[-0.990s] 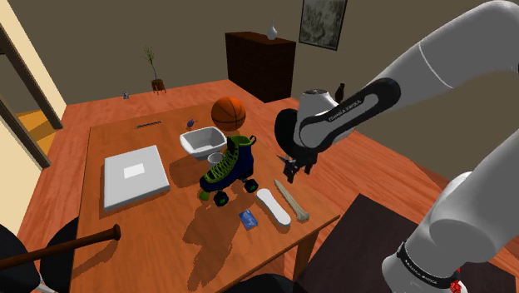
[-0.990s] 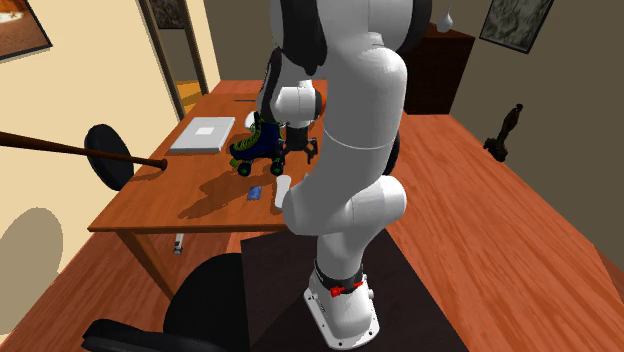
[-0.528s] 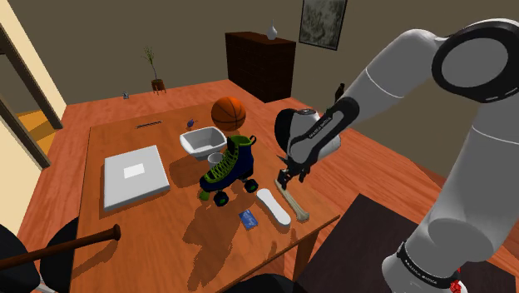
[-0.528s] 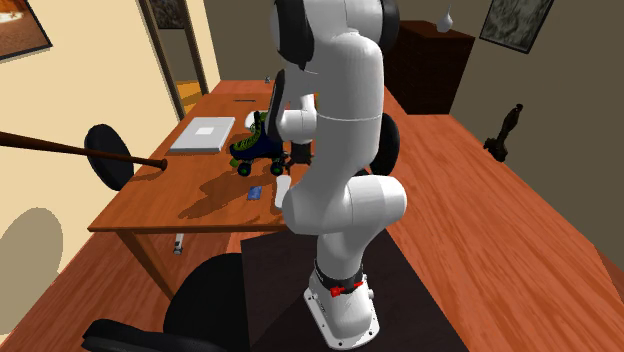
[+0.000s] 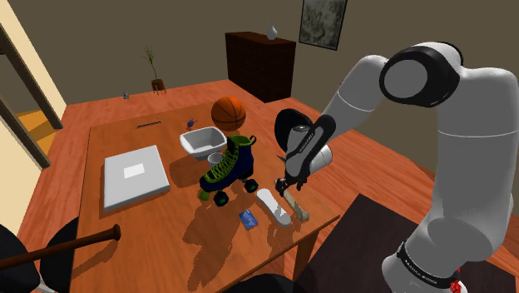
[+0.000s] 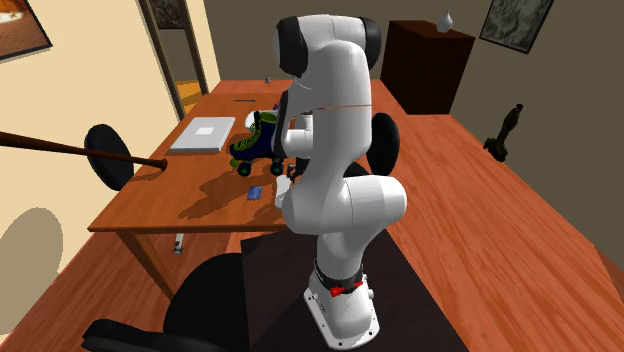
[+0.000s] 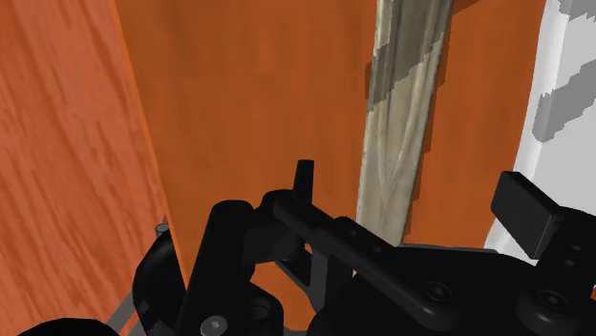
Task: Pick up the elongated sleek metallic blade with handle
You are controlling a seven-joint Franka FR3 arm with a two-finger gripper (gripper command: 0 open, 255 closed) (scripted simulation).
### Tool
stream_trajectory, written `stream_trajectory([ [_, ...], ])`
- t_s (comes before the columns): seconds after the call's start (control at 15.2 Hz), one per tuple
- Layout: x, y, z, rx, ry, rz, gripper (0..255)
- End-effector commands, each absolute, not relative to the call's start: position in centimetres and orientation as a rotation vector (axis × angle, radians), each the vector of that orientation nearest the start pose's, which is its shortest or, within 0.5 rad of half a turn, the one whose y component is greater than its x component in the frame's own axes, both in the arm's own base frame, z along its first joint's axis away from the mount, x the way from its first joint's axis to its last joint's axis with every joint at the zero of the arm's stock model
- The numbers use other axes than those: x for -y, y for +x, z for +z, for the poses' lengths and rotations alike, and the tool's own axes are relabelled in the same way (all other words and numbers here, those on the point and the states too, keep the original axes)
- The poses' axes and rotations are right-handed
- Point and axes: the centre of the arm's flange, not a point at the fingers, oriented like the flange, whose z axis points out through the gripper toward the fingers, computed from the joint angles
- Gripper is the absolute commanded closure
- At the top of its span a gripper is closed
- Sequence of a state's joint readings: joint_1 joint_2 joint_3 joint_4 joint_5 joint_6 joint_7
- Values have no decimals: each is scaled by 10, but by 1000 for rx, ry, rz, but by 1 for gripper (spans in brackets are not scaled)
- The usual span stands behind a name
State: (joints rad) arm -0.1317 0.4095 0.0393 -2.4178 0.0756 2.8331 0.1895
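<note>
Since half a second ago: elbow folded in, gripper has dropped low over the knife. The knife lies near the table edge, at 4 o'clock of the roller skate, just beside a long white piece.

Wrist view: fingers stand apart, with the pale streaked blade between them, unclasped.

Judgement: settle lower, stay centred across the blade, and close without nudging the white piece.

No legible writing; blue card too small to read.

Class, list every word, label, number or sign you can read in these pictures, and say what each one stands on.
Nothing here can be read as text.
Lettering on the arm's dark forearm: too small to read.
Lettering on the dark base ring: too small to read.
Blue card on the table: no legible marks.
Framed picture on the wall: no words visible.
</note>
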Motion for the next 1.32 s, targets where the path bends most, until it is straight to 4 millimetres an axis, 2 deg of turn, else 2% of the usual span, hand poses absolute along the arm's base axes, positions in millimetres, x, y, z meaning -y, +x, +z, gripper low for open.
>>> stream_trajectory([
  [0.0,46,486,134,-554,-3053,-7,0],
  [0.2,46,486,118,-554,-3053,-7,0],
  [0.33,46,486,115,-554,-3053,-7,0],
  [0.4,47,486,115,-554,-3053,-7,255],
  [0.99,46,486,115,-554,-3053,-7,255],
  [1.25,46,486,136,-554,-3053,-7,255],
])
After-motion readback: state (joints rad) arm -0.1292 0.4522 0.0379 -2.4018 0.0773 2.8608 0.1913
